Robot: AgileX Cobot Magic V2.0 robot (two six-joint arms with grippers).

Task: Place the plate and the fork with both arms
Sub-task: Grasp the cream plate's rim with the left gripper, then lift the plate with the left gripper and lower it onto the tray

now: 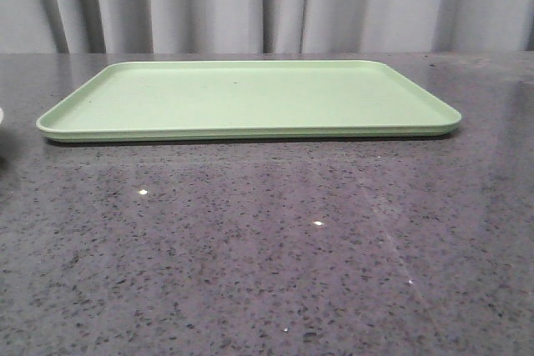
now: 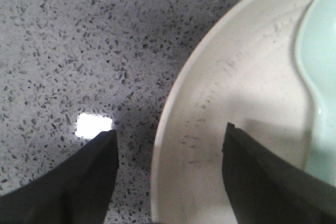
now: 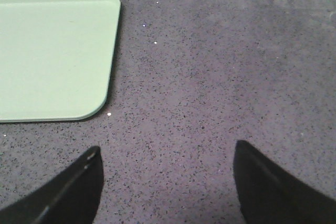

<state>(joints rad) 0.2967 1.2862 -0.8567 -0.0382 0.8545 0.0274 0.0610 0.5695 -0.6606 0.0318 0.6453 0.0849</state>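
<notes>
Front view: light-green tray [image 1: 249, 97] lies flat on the speckled grey tabletop [image 1: 267, 256], grey curtain [image 1: 267, 2] behind it. A pale sliver at the far left edge may be the plate's rim; cannot tell. No arm visible here.

Left wrist view: left gripper [image 2: 168, 174] has its fingers [image 2: 84, 182] part open, straddling the rim of the plate [image 2: 231, 103]. One finger is over bare tabletop outside the rim, the other over the plate's inside. Whether either touches the plate, cannot tell. A pale blue-green fork [image 2: 320, 77] lies in the plate, just beyond the inner finger.

Right wrist view: right gripper [image 3: 168, 182] has its fingers wide apart, nothing between them but bare tabletop. A rounded tray corner sits ahead of one finger. Fork not visible in this view.
</notes>
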